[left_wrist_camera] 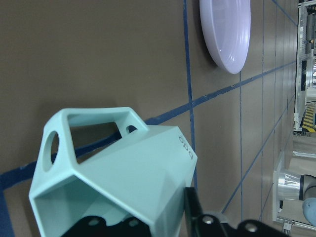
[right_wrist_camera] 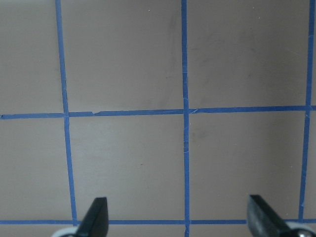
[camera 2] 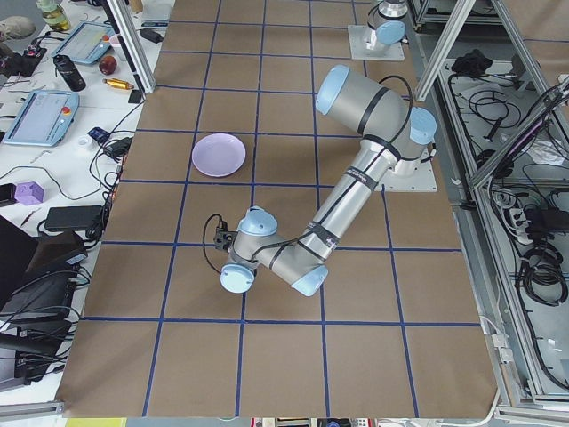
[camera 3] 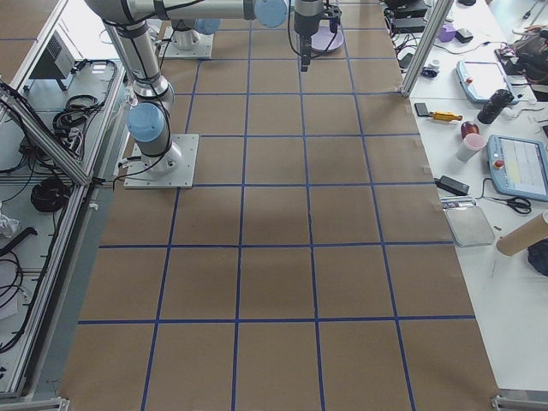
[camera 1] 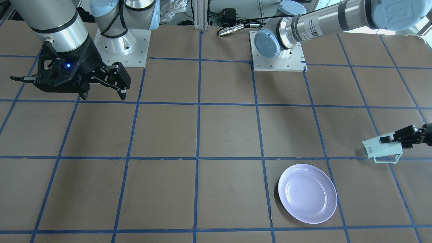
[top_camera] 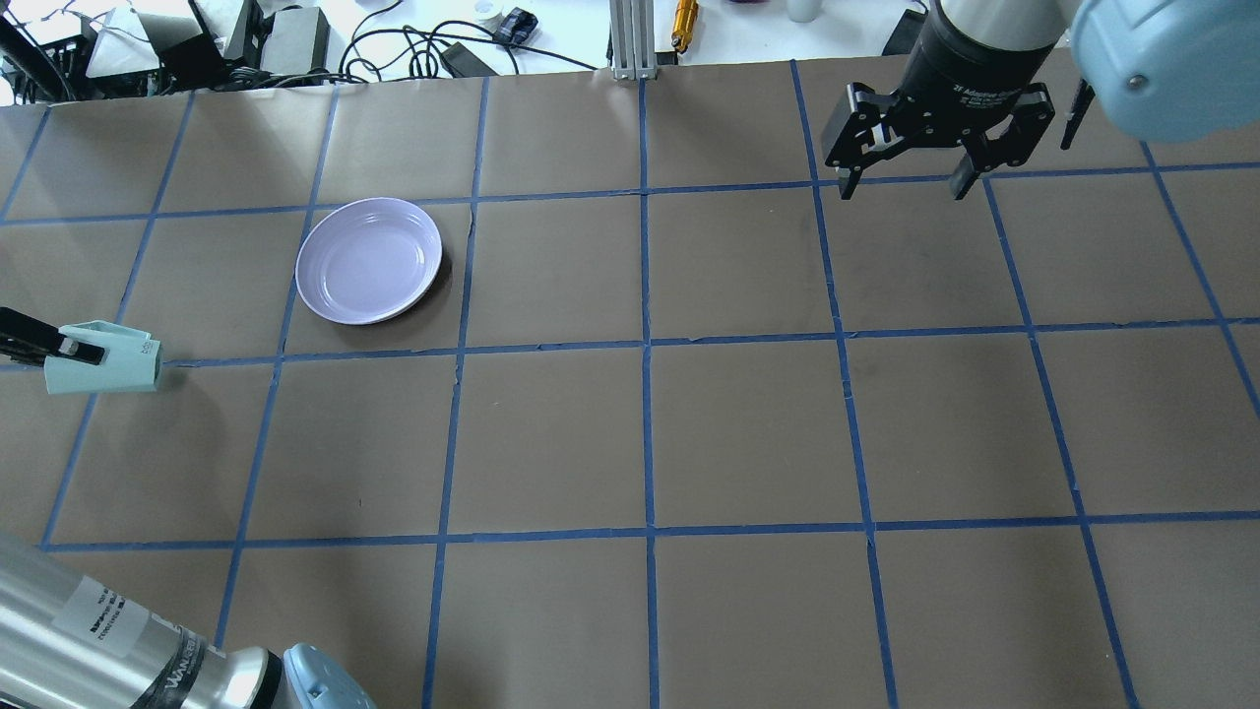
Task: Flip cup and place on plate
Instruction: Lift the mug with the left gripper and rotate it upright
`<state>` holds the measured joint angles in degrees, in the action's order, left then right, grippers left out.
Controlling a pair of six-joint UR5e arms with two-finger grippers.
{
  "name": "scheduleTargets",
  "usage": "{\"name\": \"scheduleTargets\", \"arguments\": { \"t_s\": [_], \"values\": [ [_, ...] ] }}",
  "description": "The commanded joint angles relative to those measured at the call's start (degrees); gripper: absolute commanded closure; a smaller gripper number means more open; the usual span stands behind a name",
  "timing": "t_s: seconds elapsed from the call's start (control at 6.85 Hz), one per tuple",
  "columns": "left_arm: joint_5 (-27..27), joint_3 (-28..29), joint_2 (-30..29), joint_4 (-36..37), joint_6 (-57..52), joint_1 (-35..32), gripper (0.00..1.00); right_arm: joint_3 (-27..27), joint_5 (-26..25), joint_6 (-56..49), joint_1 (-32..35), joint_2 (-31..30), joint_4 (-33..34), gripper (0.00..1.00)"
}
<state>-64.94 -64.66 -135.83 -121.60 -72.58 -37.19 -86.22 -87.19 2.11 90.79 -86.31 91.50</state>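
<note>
The brown table (top_camera: pixel 748 423) with its blue tape lines has wide free room in the middle. The plate (top_camera: pixel 369 260) lies flat in the robot's left half. The cup (top_camera: pixel 108 362) is near the plate but apart from it, well in from the table's left edge. It is turned on its side, with its mouth toward the left gripper (top_camera: pixel 54 349), which pinches its wall. The right gripper (top_camera: pixel 901 187) hangs far to the right, jaws spread wide.

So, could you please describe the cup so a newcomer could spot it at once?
On the brown table gridded in blue tape, find the lavender plate. Just past it, toward the robot's left, the left end effector grips the cup: the only mint-green, faceted thing, tipped sideways.
</note>
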Motion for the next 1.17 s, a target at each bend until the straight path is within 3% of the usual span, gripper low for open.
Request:
{"name": "scheduleTargets", "arguments": {
  "t_s": [0.0,0.73,1.02],
  "values": [
    [0.0,2.6,0.5,-3.1,0.0,-0.3,1.00,0.0,0.0,0.0,0.0,0.0,0.0,0.00],
    [-0.7,1.1,12.0,-7.5,8.9,-9.5,1.00,0.0,0.0,0.0,0.0,0.0,0.0,0.00],
    [-0.5,-5.9,19.3,-5.2,16.2,-11.8,1.00,0.0,0.0,0.0,0.0,0.0,0.0,0.00]
  ]
}}
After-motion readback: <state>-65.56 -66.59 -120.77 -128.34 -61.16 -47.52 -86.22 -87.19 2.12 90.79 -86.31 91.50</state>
